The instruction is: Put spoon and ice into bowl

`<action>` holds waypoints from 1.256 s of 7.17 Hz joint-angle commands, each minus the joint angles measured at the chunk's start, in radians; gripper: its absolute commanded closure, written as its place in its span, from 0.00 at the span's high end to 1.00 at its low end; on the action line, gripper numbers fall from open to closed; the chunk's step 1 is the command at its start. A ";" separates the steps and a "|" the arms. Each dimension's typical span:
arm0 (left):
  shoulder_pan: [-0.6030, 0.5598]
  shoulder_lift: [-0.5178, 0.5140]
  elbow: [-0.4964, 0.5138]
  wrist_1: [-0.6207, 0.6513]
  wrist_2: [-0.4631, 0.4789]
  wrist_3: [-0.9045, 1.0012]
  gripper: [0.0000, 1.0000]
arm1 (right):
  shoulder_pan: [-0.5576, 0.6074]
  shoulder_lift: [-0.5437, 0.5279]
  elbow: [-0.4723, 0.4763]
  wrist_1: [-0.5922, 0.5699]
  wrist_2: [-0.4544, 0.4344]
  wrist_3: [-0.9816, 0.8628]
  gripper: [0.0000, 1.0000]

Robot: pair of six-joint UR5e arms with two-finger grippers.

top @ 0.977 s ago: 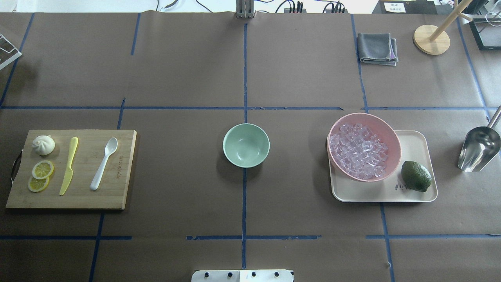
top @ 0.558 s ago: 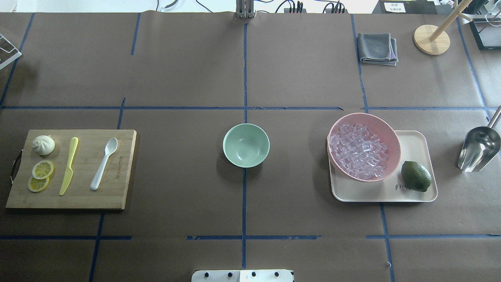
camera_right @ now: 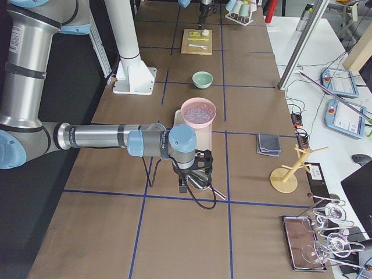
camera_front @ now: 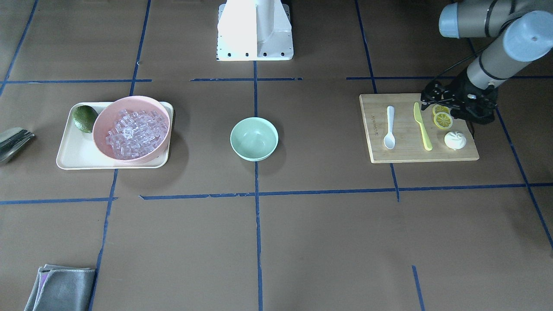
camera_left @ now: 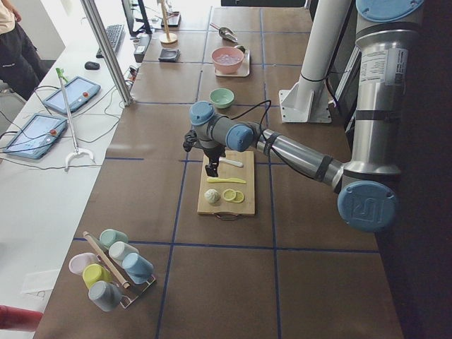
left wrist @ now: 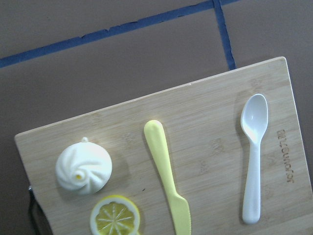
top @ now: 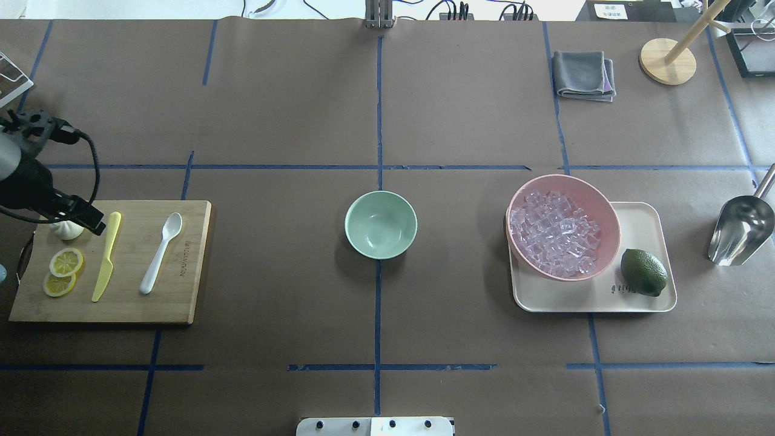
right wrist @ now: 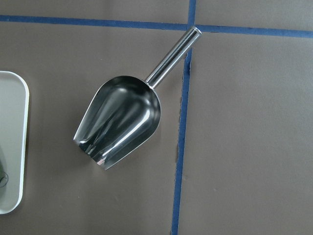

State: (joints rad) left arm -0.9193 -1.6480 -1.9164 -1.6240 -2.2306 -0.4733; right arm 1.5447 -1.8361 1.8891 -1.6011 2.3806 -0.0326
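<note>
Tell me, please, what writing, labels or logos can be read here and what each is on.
Cutting board: engraved brand word by the edge, too blurred to read.
Tray: small dark print beside the lime, too small to read.
White label at the table's far edge: too small to read.
Blue joint cap: white logo, letters unclear.

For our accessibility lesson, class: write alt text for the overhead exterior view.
An empty mint-green bowl sits mid-table. At left, the left gripper hovers over a cutting board holding a white spoon, yellow knife, lemon slices and bun; at right, a pink bowl of ice cubes shares a tray with a lime.
</note>
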 commanded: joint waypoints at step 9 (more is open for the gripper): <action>0.194 -0.116 0.160 -0.134 0.158 -0.097 0.47 | -0.003 0.003 0.002 0.001 -0.001 -0.001 1.00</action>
State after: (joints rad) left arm -0.7257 -1.7644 -1.7570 -1.7576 -2.0701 -0.5704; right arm 1.5417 -1.8336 1.8913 -1.5999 2.3805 -0.0337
